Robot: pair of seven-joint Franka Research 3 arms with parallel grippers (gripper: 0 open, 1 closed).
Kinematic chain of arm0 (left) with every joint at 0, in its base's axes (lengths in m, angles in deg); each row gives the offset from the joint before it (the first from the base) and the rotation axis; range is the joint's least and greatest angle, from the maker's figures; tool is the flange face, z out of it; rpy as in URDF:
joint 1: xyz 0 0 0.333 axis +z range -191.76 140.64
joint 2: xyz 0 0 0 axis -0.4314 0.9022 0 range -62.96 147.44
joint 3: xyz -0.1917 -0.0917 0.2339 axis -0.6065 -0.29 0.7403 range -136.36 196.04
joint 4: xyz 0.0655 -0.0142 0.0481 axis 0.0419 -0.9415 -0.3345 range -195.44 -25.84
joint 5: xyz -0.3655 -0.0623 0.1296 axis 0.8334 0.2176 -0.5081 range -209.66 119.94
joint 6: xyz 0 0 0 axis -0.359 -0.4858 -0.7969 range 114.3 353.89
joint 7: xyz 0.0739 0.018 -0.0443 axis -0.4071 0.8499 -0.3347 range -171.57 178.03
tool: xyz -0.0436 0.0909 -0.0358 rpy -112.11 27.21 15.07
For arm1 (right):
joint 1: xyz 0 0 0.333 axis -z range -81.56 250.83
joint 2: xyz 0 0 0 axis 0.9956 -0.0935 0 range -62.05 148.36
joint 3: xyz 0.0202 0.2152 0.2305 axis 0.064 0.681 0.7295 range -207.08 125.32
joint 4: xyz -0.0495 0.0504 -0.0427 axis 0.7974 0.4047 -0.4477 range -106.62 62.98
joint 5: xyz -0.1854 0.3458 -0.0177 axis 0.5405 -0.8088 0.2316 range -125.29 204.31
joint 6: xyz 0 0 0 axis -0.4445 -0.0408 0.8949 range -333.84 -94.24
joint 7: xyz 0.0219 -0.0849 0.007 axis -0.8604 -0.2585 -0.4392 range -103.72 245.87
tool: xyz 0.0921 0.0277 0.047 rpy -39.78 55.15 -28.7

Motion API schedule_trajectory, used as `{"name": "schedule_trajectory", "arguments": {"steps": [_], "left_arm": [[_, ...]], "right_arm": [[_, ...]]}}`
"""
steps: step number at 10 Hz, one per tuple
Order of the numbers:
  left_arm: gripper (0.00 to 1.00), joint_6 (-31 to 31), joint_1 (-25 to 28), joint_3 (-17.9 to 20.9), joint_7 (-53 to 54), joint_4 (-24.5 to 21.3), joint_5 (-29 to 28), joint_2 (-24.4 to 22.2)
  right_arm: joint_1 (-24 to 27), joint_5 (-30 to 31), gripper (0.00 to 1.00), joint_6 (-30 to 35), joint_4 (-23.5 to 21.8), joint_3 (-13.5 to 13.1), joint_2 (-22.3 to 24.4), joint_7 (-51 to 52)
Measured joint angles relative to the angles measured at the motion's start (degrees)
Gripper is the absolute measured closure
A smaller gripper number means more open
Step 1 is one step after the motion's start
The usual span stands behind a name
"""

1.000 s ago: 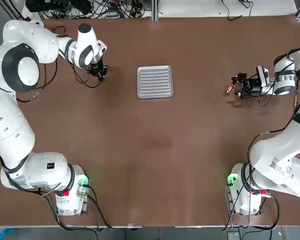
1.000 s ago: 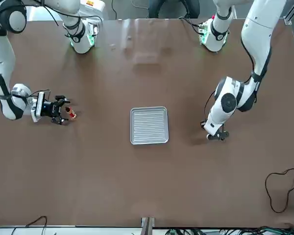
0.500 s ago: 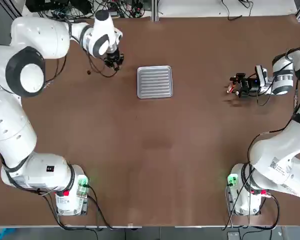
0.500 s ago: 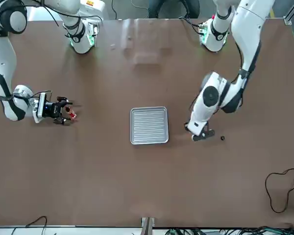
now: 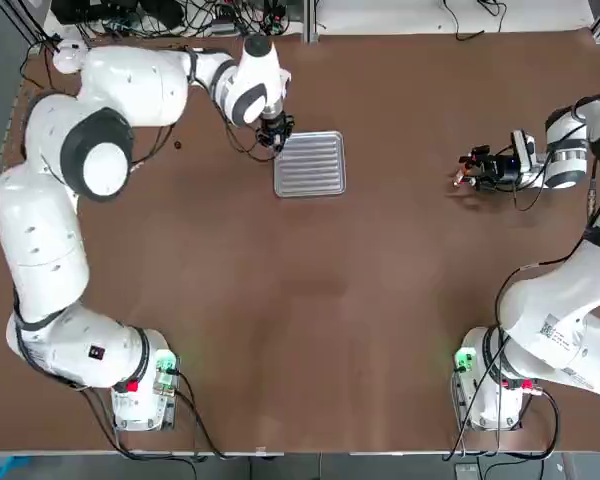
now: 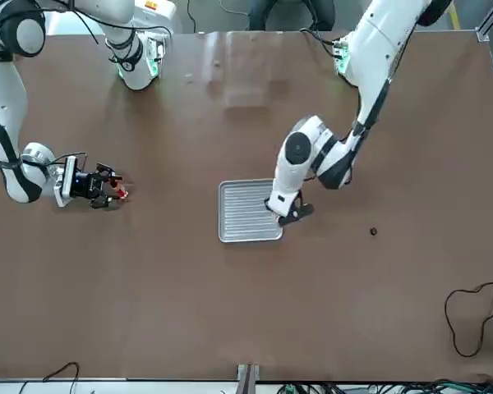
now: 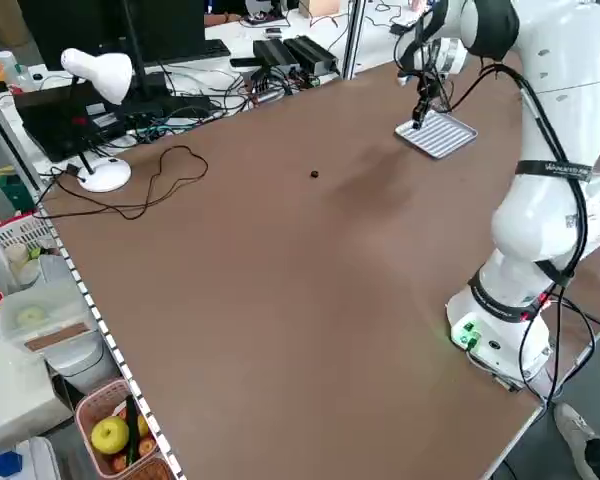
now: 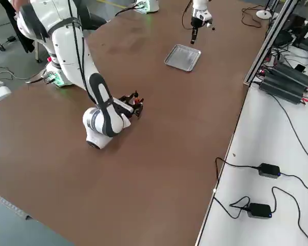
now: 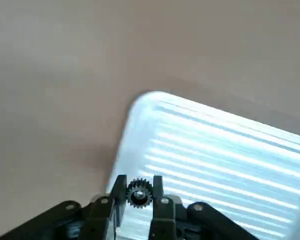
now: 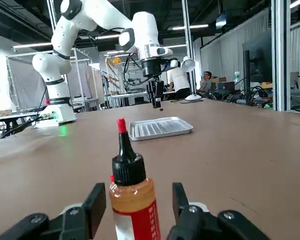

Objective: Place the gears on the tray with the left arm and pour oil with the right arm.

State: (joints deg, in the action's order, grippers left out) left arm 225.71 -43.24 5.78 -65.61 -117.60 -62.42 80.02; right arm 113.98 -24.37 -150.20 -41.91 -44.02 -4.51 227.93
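One counter (image 5: 310,330), one tray (image 5: 315,170), one oil bottle (image 10: 131,200) and two gears are seen. One gear (image 9: 138,192) is clamped in the closed left gripper (image 9: 138,196), above the tray's edge. The other gear (image 5: 177,145) lies well apart. The bottle stands between the right gripper's (image 10: 135,202) part-open fingers, not gripped.

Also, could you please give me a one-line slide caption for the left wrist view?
Left gripper fingers pinch a small gear above the corner of the ribbed metal tray.
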Motion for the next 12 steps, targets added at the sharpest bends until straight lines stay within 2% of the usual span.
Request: {"name": "schedule_trajectory", "arguments": {"steps": [3, 7, 9, 12], "left_arm": [[0.75, -0.2, -4.4, 0.3, -4.0, 4.6, 0.0, 3.7], [0.74, -0.4, -8.6, 2.0, -6.6, 6.4, 0.0, 6.3], [0.74, -0.4, -9.2, 2.3, -6.8, 7.2, 0.0, 7.2], [0.74, -0.3, -14.2, 7.1, -8.1, 8.5, 0.0, 8.6]], "right_arm": [[0.0, 0.0, 0.44, 0.0, 0.1, 0.0, -0.4, 0.0], [0.0, 0.0, 0.48, 0.0, 0.1, 0.0, -0.4, 0.0], [0.1, 0.0, 0.55, 0.0, 0.1, 0.0, -0.5, 0.0], [0.1, -0.1, 0.59, 0.0, 0.1, 0.0, -0.5, 0.0]]}}
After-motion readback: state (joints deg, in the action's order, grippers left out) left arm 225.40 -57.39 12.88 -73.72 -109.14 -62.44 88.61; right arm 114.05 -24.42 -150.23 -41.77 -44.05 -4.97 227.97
